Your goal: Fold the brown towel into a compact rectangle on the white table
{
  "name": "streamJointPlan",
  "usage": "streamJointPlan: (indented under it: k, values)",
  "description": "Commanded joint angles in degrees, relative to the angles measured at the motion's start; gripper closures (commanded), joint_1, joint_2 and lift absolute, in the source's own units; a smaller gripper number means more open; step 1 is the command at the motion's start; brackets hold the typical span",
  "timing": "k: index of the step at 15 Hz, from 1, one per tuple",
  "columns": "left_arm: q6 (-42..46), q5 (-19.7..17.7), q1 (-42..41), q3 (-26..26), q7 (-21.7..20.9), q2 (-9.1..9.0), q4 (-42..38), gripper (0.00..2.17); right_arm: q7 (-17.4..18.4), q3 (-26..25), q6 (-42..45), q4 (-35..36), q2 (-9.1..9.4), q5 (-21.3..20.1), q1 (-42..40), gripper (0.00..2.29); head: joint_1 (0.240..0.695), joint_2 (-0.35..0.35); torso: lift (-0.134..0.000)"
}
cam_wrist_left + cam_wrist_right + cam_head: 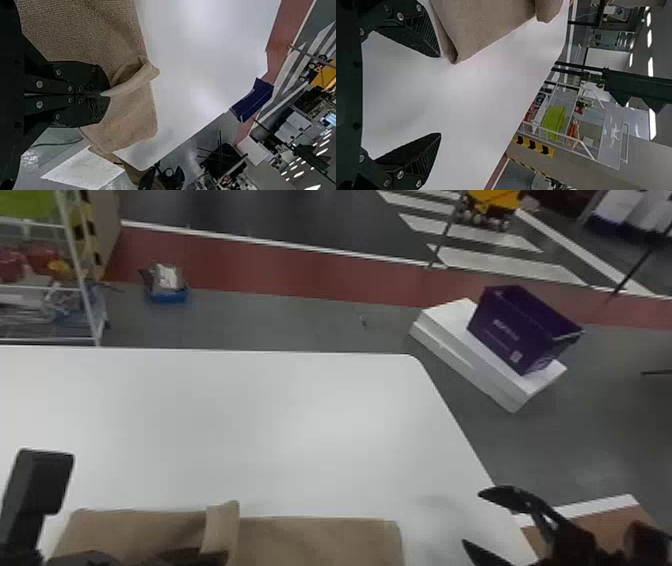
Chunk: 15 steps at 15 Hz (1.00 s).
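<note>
One brown towel (320,542) — perhaps terry

Left tool (201,555) pinching brown towel (132,118), white table (198,71) beneath

An open purple box (510,332) sits tilted on a flat white carton (450,345) on the gray floor (300,322); farther left, a blue tray (169,296) lies near a white metal rack (76,255).

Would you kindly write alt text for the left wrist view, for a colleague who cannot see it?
The left gripper, fingers shut, pinches a raised fold of the brown towel, which lies on the white table. Farther off are the open right gripper and, beyond the table, a dark purple box.
</note>
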<state>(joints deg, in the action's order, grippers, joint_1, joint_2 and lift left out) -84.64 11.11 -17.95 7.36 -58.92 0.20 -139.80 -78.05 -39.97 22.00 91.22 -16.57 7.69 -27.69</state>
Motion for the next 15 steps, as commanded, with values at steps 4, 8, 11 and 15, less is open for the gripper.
streamJointPlan:
  k: [4, 8, 11, 15]
  values:
    - [3.1, -3.6, -0.9, 2.0, 1.5, -0.02, -0.4, 0.00, -0.3, 0.3, 0.0, 0.3, 0.14, 0.0, 0.1, 0.20, 0.695, -0.350, -0.123]
    - [5.0, -6.5, -1.1, 2.0, 4.1, 0.06, -0.8, 0.03, -0.3, 0.4, 0.0, 2.7, 0.58, -0.2, 0.4, 0.20, 0.695, -0.350, -0.123]
    - [19.8, -10.8, -5.7, -4.9, 9.1, -0.02, -0.7, 0.03, -0.3, 1.2, -1.0, 11.9, 2.34, -3.7, 0.6, 0.20, 0.695, -0.350, -0.123]
    - [27.2, -18.7, -8.2, -20.5, 11.5, -0.35, 1.1, 0.02, -0.3, 9.5, -4.6, 24.7, 2.60, -14.8, 2.5, 0.16, 0.695, -0.350, -0.123]
